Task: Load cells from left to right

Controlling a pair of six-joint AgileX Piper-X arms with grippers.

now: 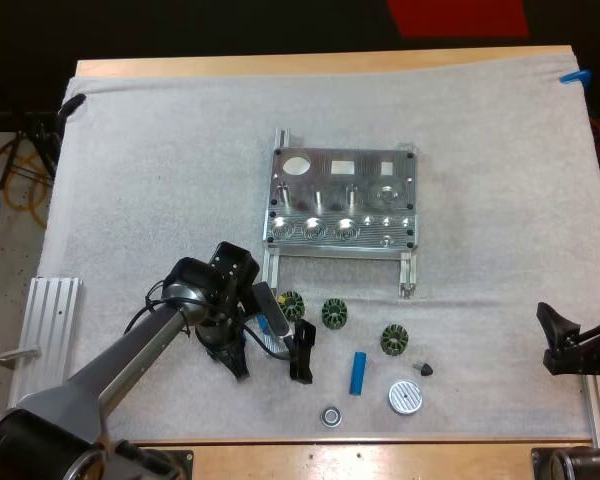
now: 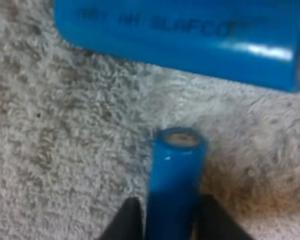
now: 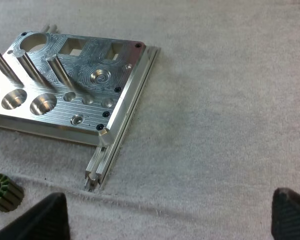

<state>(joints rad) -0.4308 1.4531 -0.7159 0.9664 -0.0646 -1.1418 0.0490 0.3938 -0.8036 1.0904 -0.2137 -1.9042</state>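
The left gripper [image 1: 272,372], lower centre-left of the high view, is clamped on the held blue cell [image 2: 175,185]. The loose blue cell [image 1: 358,372] lies at lower centre. The right gripper [image 1: 580,318], at the right edge, stands spread and empty. The fixture [image 1: 342,200] sits at centre.

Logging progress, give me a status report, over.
Left gripper shut on blue cell. Right gripper open, clear of fixture. Its holes empty; path looks clear.

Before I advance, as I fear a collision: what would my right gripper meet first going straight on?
Bare mat lies ahead of the open right gripper; the fixture's rail stands just aside, perhaps clipped farther on.
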